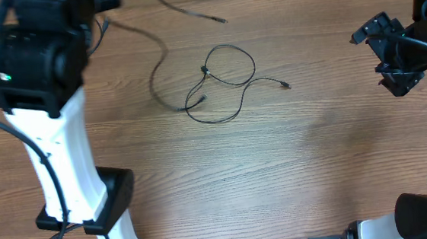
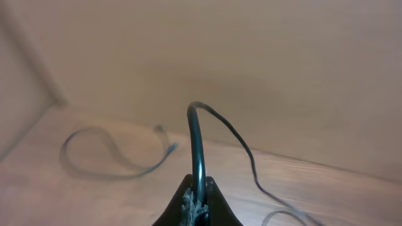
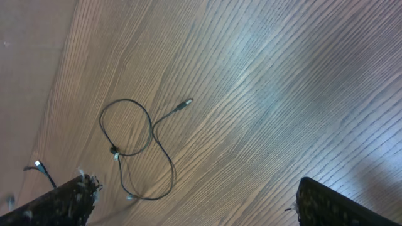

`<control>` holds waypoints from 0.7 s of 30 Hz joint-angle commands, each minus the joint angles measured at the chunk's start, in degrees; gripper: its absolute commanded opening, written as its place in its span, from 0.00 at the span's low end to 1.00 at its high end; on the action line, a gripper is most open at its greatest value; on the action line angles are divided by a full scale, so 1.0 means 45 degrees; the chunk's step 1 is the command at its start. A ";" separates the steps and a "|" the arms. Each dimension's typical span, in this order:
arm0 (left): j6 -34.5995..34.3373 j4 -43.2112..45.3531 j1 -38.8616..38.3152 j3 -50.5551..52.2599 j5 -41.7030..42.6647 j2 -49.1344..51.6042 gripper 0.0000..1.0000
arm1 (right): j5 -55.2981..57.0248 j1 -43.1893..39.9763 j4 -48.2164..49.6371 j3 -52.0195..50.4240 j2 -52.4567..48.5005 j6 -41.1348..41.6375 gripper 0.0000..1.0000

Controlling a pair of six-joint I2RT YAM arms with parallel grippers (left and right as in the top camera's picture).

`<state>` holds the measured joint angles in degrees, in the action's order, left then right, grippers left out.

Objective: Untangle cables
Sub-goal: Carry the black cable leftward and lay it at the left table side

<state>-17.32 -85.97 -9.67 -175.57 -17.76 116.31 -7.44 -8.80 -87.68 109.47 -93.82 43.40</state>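
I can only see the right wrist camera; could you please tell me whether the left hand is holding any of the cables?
Observer: Yes. In the left wrist view the left hand is shut on a cable, which arches up from between its fingers.
Operator: Thank you. Where does that cable run?
Observer: From overhead, it curves down across the table, and its end reaches the left side of the looped cable in the middle. I cannot tell whether the two touch.
Operator: Is there anything beyond the looped one I see?
Observer: Yes, a third cable lies apart from it, near the far edge.
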 commanded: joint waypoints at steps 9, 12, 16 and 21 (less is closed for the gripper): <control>-0.3196 -0.2016 0.4643 -0.0087 -0.0151 0.1185 0.04 | 0.0121 0.0019 0.0034 0.0087 0.0053 -0.0087 1.00; -0.3560 -0.2404 0.5343 -0.0087 -0.0107 0.1695 0.04 | 0.0121 0.0019 0.0034 0.0087 0.0053 -0.0087 1.00; -0.3677 -0.2404 0.6028 -0.0087 -0.0189 0.2443 0.04 | 0.0121 0.0019 0.0034 0.0087 0.0053 -0.0087 1.00; -0.5100 -0.2312 0.6897 -0.0087 -0.0102 0.3419 0.04 | 0.0121 0.0019 0.0034 0.0087 0.0053 -0.0087 1.00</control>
<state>-34.41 -96.57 18.90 -175.57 -17.96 128.99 -7.44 -8.80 -87.72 109.47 -93.82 43.44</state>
